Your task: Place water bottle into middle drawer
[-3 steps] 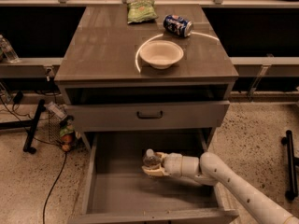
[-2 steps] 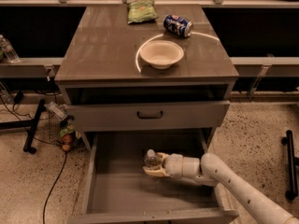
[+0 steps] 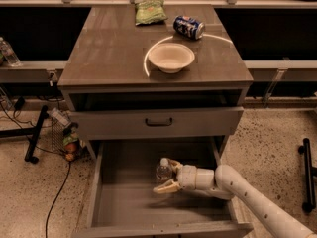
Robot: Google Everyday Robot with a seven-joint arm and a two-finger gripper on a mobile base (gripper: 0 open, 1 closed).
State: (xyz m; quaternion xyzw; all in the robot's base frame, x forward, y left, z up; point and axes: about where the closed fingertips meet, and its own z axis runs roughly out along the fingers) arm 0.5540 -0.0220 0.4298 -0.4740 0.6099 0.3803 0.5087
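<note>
The water bottle, small and clear with a white cap, stands upright inside the open middle drawer, near its centre. My gripper reaches in from the lower right at the end of my white arm. Its cream fingers sit on either side of the bottle and are open. The bottle's base is at or just above the grey drawer floor.
A closed drawer front with a black handle is right above the open drawer. On the cabinet top are a white bowl, a blue soda can and a green bag. Cables and clutter lie on the floor at left.
The gripper and bottle have shifted very slightly to the right inside the drawer, and the gripper has opened; otherwise nothing has visibly changed.
</note>
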